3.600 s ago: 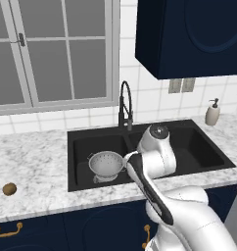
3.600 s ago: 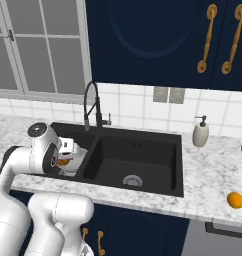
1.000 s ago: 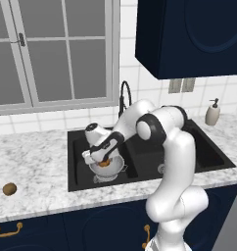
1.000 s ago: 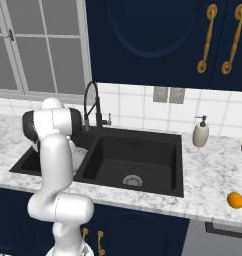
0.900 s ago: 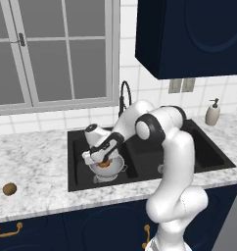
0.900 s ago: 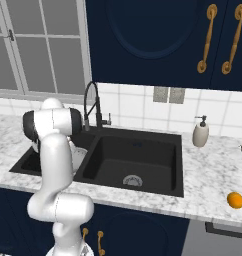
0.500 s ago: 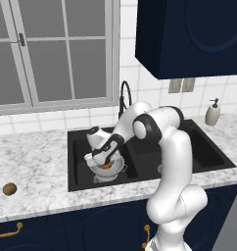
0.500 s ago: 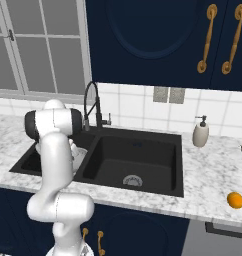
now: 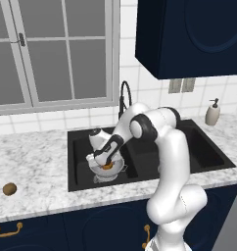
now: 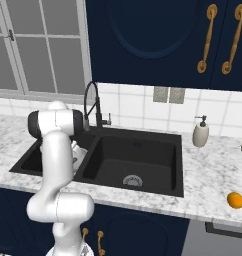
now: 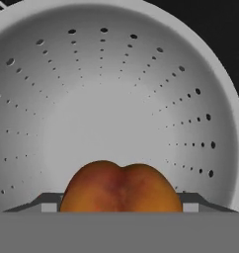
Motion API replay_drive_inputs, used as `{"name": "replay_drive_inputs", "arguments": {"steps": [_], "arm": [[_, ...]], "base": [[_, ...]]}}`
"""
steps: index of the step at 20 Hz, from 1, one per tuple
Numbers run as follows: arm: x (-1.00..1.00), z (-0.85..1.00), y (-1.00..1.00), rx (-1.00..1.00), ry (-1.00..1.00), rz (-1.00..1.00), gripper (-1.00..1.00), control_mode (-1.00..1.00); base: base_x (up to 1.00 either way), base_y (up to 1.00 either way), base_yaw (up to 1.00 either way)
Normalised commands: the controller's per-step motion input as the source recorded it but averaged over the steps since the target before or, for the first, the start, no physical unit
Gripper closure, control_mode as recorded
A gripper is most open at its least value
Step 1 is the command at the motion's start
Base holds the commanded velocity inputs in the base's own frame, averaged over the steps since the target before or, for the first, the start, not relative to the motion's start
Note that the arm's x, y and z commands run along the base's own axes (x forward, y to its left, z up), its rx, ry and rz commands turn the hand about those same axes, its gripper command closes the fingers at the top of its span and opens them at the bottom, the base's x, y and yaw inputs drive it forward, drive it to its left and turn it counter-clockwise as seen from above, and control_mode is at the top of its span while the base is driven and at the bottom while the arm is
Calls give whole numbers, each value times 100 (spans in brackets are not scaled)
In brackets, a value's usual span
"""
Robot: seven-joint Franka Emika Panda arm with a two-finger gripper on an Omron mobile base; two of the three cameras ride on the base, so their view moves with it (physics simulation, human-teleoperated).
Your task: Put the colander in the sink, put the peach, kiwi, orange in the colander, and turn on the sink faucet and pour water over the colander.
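Gaping wide, the gripper holds a smooth cleft peach (blush-orange) over the shiny perforated colander.

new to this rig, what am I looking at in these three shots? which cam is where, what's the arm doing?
It's a rendered kitchen with one white robot arm on a mobile base. Two cameras ride on the base behind the arm, left and right; the third sits on the hand and looks along the gripper. The gripper is just above the colander, which stands in the left basin of the black sink. In the hand view the peach sits between the wide-open fingers, at about the colander's rim; it is not yet let go. The kiwi lies on the counter left of the sink, the orange on the counter to its right.
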Motion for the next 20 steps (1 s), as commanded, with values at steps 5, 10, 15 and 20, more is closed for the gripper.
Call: {"name": "replay_drive_inputs", "arguments": {"steps": [5, 10, 15, 20], "arm": [[27, -23, 0, 0, 5, 0, 100, -100], [16, -17, 0, 0, 3, -1, 100, -100], [3, -14, 0, 0, 0, -1, 100, -100], [-5, -6, -5, 0, 0, -3, -100, -100]], "base": [[0, 0, 0], [0, 0, 0], [0, 0, 0], [0, 0, 0]]}}
